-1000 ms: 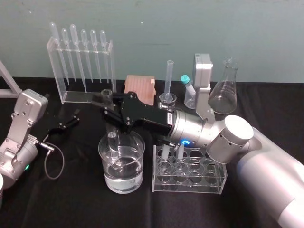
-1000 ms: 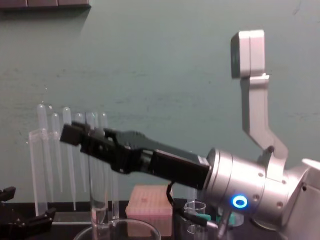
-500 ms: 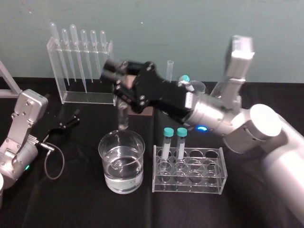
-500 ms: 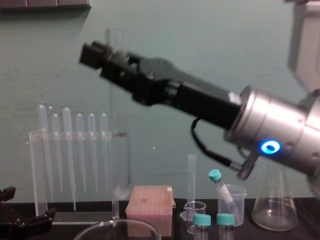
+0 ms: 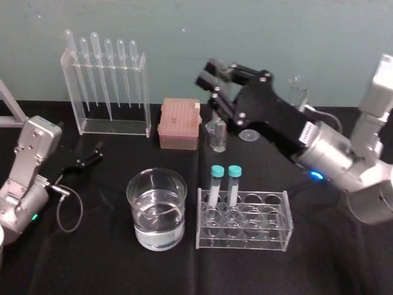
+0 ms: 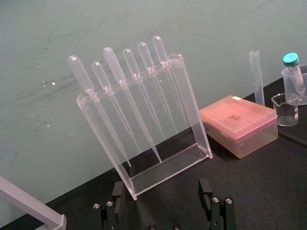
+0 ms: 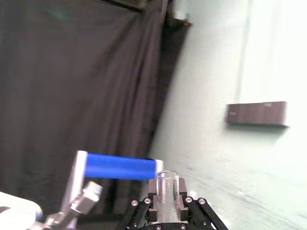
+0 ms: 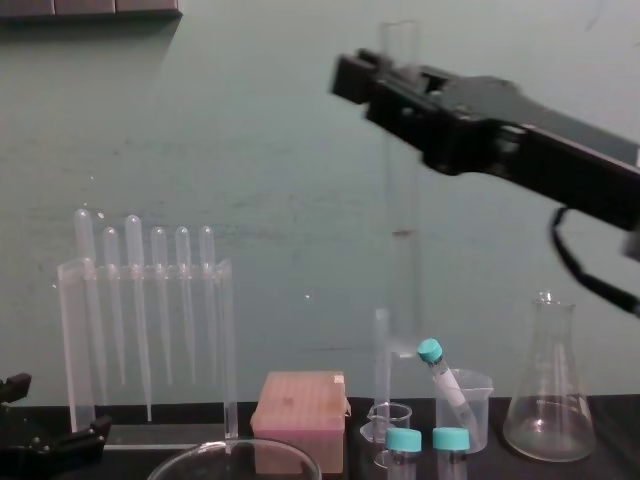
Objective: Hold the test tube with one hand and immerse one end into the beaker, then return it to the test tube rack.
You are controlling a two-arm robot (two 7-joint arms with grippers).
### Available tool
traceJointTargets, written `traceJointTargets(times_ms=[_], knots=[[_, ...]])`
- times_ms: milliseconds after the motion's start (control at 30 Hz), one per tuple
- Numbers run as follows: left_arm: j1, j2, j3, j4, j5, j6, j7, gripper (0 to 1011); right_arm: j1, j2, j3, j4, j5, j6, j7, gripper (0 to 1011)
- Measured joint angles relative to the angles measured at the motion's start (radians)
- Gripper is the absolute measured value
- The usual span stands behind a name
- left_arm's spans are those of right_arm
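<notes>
Up high, right gripper (image 8: 390, 78): I clamp the test tube (image 8: 403, 200) near its mouth, upright, raised in the air.
Test tube rack (image 5: 242, 238): just right of the beaker, below my tube.
Beaker (image 5: 132, 192): holds water, well apart from the tube.
Left gripper (image 5: 86, 161): fingers spread, resting far left.

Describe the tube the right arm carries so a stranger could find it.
Start at the clear acrylic test tube rack at the front of the table, then look up behind it to the black right gripper. Its jaws are shut on a long clear glass test tube, held upright. Unlike the rack's short teal-capped tubes, it is uncapped and far taller.
</notes>
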Motion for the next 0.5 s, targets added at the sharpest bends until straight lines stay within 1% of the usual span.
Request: traceJointTargets(times_ms=[33, 100, 133, 233, 267, 367, 400, 500], knots=[[0.000, 0.000, 0.000, 0.000, 0.000, 0.000, 0.000, 1000, -0.030, 0.012, 0.020, -0.030, -0.014, 0.001, -0.033, 225], [0.000, 0.000, 0.000, 0.000, 0.000, 0.000, 0.000, 1000, -0.060, 0.024, 0.041, -0.059, -0.027, 0.003, -0.065, 225], [0.000, 0.000, 0.000, 0.000, 0.000, 0.000, 0.000, 1000, -0.089, 0.033, 0.061, -0.085, -0.039, 0.006, -0.092, 225], [0.000, 0.000, 0.000, 0.000, 0.000, 0.000, 0.000, 1000, -0.129, 0.046, 0.088, -0.120, -0.052, 0.012, -0.127, 225], [0.000, 0.000, 0.000, 0.000, 0.000, 0.000, 0.000, 1000, -0.155, 0.054, 0.106, -0.138, -0.057, 0.018, -0.146, 225], [0.000, 0.000, 0.000, 0.000, 0.000, 0.000, 0.000, 1000, -0.188, 0.062, 0.129, -0.158, -0.060, 0.028, -0.166, 225], [0.000, 0.000, 0.000, 0.000, 0.000, 0.000, 0.000, 1000, -0.205, 0.064, 0.141, -0.164, -0.057, 0.033, -0.174, 225], [0.000, 0.000, 0.000, 0.000, 0.000, 0.000, 0.000, 1000, -0.231, 0.064, 0.160, -0.165, -0.041, 0.044, -0.179, 225]])
